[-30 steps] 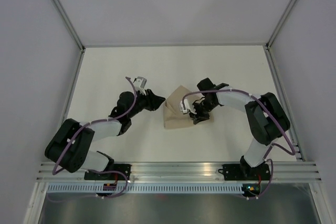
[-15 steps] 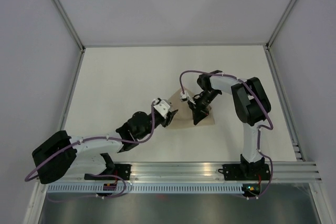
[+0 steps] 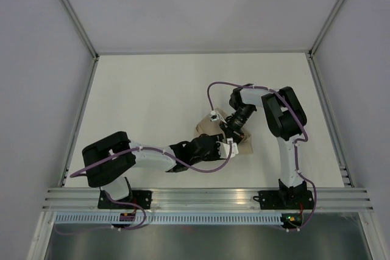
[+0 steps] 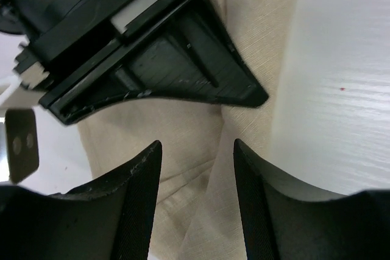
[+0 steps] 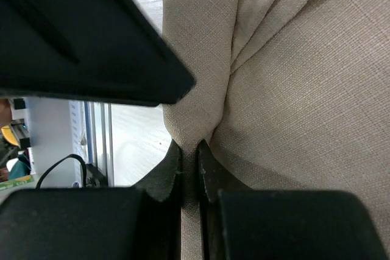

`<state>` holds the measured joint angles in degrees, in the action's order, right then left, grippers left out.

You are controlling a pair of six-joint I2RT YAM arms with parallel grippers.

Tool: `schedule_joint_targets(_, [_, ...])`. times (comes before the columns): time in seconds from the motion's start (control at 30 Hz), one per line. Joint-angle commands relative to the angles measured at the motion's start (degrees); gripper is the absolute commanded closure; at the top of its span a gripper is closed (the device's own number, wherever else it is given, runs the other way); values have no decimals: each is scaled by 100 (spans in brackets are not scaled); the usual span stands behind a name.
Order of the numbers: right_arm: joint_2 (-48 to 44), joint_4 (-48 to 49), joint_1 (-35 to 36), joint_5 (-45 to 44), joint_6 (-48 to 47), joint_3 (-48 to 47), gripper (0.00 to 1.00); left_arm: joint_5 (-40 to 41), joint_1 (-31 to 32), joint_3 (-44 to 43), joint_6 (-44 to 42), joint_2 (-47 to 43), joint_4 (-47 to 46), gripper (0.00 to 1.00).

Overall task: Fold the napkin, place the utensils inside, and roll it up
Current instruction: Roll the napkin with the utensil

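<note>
The beige napkin (image 3: 244, 142) lies bunched on the table's middle, mostly hidden under both grippers in the top view. My right gripper (image 5: 190, 149) is shut on a pinched fold of the napkin (image 5: 286, 89); in the top view the right gripper (image 3: 228, 129) sits over the cloth. My left gripper (image 4: 198, 150) is open, its fingers astride folds of the napkin (image 4: 183, 144), with the right gripper's black body just ahead of it. In the top view the left gripper (image 3: 224, 148) meets the cloth from the left. The utensil is hidden.
The white table (image 3: 152, 89) is bounded by grey walls and an aluminium rail (image 3: 207, 196) at the near edge. The two arms' wrists crowd together over the napkin.
My left arm has swung right and nearer, from the napkin's left side to right beside the right gripper. The right gripper has shifted slightly and the napkin has moved with it.
</note>
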<state>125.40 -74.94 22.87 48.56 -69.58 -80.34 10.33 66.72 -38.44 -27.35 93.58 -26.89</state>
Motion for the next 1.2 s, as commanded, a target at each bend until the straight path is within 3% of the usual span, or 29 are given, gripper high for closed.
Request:
schedule_joint_targets(0.0, [432,743,-20,-1094,-249,97,99,-758,8,-419,-359,116,517,44])
schedule_joint_targets(0.3, [441,884,-55,-1147,-30,62,99,-1428,-27,-402,-51,240,808,44])
schedule_joint_targets(0.7, [441,919,-72,-1182,24,53,99,-1385,-370,-437,-209,855,773,44])
schedule_joint_targets(0.8, [432,937,-99,-1147,24,44,99,-1428,-388,-516,-261,960,914,48])
schedule_joint_targets(0.93, [423,946,-125,-1111,15,9,99,-1595,-388,-621,-209,1022,1212,77])
schedule_joint_targets(1.0, [388,1024,-125,-1085,67,-26,98,-1727,-388,-735,-104,1074,1519,85])
schedule_joint_targets(1.1, [178,1217,-143,-1033,216,-35,79,-2130,-502,-1077,133,1206,2038,96])
schedule_joint_targets(1.13, [90,1270,-143,-1015,252,-44,65,-2253,-545,-1209,195,1224,2144,98])
schedule_joint_targets(1.17, [-102,1445,-186,-989,304,-26,58,-2559,-659,-1280,335,1267,2301,98])
